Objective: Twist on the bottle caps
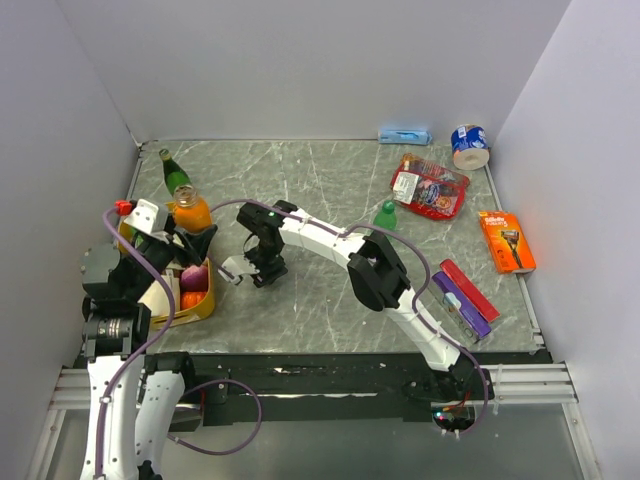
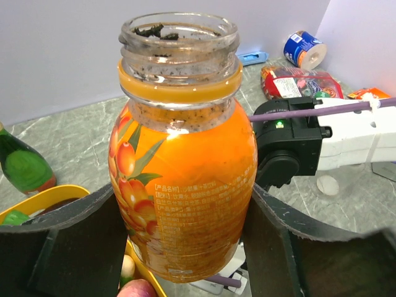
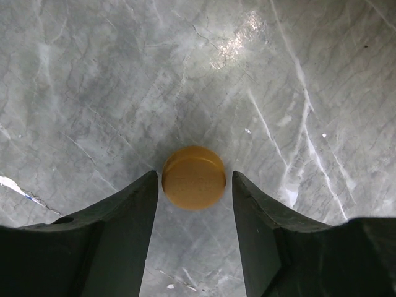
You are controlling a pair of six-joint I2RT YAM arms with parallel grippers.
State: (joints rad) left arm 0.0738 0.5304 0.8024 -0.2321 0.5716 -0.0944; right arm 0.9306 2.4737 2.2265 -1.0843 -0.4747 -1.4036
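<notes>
My left gripper (image 2: pixel 184 193) clamps the orange bottle (image 2: pixel 185 148) at the left, upright, long axis vertical, uncapped mouth up. My right gripper (image 3: pixel 195 185) jaws stand open either side of the orange cap (image 3: pixel 193 177), flat on the table (image 3: pixel 93 74), centre-left.

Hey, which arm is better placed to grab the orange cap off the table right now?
The right. Its gripper hangs open over the orange cap, one finger on each side with small gaps. The left gripper is busy, clamped around the uncapped orange bottle.
</notes>
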